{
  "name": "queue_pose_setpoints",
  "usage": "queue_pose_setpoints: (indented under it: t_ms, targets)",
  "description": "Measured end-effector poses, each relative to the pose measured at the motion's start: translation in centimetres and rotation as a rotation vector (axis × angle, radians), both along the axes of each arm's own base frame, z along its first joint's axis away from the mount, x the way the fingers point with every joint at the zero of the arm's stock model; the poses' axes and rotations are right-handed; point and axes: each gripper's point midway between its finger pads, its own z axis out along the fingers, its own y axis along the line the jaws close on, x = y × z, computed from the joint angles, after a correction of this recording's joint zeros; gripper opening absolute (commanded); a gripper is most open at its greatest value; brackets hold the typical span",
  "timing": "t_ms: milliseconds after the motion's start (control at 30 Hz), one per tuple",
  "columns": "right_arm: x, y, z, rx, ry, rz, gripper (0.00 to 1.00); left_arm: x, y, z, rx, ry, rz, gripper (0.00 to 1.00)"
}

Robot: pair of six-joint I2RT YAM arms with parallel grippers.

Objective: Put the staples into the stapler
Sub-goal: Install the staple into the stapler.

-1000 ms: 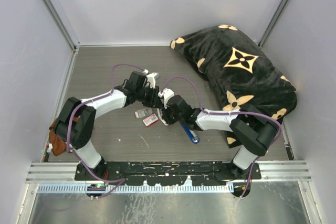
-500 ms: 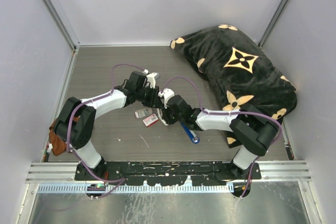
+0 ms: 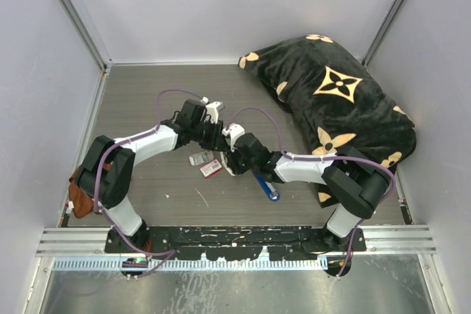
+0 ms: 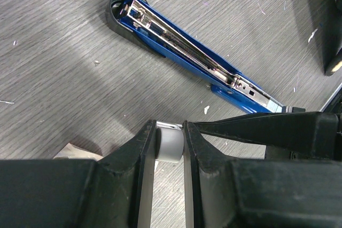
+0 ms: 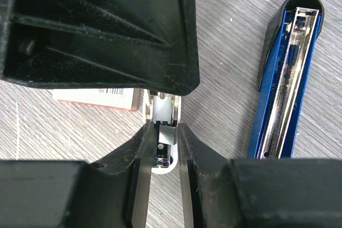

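Two arms are seen meeting over the middle of the tabletop [image 3: 140, 93]. The left pincer [image 4: 170, 128] is pressed onto the staples [image 4: 170, 146]. These form a single grey block, pinched between its two fingers, near the stapler but apart from it. Beside the meeting point two small flat items are counted. One is a red-and-white box [image 3: 211, 169]; the other is a paler card [image 3: 197, 158] just beside it.

The right pincer [image 5: 162, 134] is set tip to tip against the left one. Its two fingers are held narrowly apart, with the staples reaching into the gap and one white oblong piece [image 5: 160, 170] seen beneath. Whether the block is truly pinched there cannot be told.

Further right, one stapler [image 5: 286, 78] is laid flat on the tabletop. It is opened, with its silver channel and spring bared upward, and it is touched by neither pincer. One black cushion [image 3: 331, 101] with tan flowers is placed at the far right.
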Motion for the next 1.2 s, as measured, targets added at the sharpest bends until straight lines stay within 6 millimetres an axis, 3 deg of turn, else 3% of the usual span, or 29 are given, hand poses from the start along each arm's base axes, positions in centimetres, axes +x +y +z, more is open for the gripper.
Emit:
queue_pose_setpoints:
  t_ms: [700,1033,1200]
  targets:
    - [0.1,-0.6,0.1,0.003,0.022,-0.038,0.43,-0.1,-0.1,-0.1,0.000,0.008,-0.005,0.00]
    - [0.8,-1.9,5.5,0.211,0.061,-0.103,0.40,-0.6,-0.7,0.1,-0.017,-0.007,-0.054,0.00]
    - [-0.2,-3.2,5.2,0.274,0.147,-0.142,0.39,-1.1,-1.6,0.2,-0.030,-0.055,-0.110,0.00]
